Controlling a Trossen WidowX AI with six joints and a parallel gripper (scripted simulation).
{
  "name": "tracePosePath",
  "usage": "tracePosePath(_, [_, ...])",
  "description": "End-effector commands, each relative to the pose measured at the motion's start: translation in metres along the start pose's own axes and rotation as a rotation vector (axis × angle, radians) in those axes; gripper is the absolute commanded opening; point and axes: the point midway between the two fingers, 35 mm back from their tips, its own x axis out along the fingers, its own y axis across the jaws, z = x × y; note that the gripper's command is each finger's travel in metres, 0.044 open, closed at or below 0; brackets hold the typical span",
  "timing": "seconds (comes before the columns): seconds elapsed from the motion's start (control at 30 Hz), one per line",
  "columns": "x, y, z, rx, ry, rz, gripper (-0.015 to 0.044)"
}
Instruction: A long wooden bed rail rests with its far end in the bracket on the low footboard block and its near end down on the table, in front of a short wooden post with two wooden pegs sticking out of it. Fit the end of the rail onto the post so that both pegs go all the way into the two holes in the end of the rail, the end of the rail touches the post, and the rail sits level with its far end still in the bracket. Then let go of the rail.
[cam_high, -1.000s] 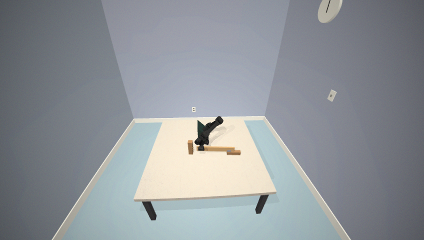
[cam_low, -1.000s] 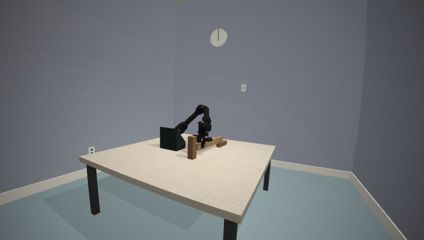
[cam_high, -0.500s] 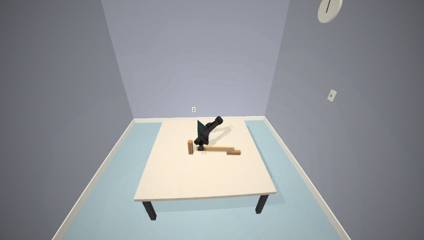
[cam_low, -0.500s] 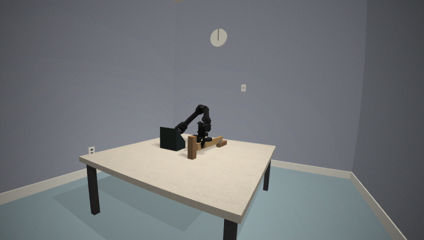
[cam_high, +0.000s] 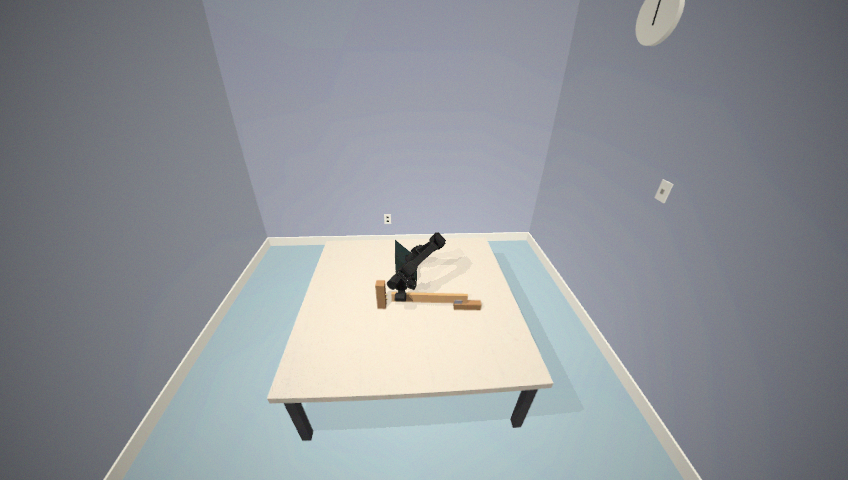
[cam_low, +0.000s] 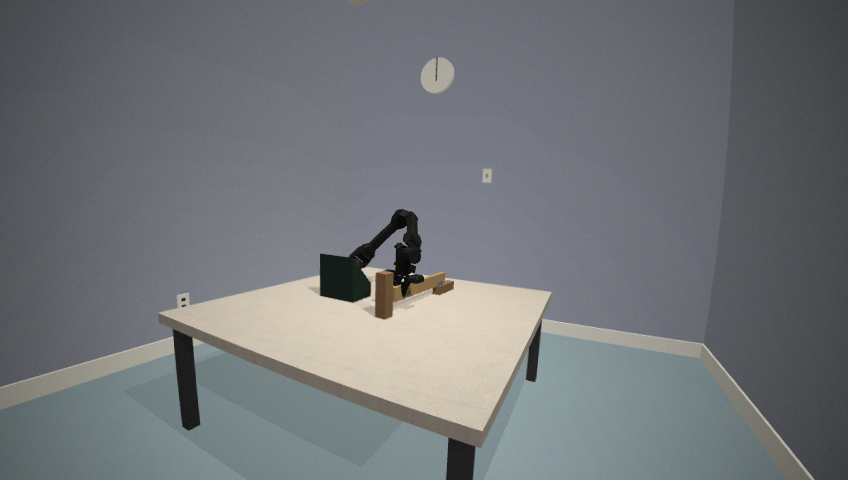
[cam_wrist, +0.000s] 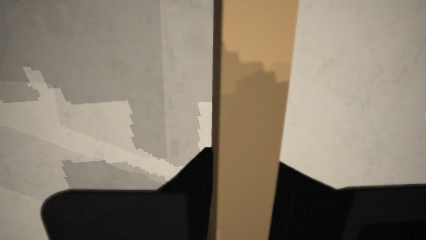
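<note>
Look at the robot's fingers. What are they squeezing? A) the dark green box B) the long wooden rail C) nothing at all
B, the gripper is shut on the long wooden rail, which runs straight up between the dark fingers in the wrist view.
</note>
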Motion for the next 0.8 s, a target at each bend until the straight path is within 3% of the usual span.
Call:
tracePosePath(0.0, [-0.0014, -0.0004, -0.0028, 0.001, 0.003, -0.004, 0.0])
tracePosePath(0.77, [-0.0013, -0.0004, -0.0097, 0.001, 0.004, -0.004, 0.0])
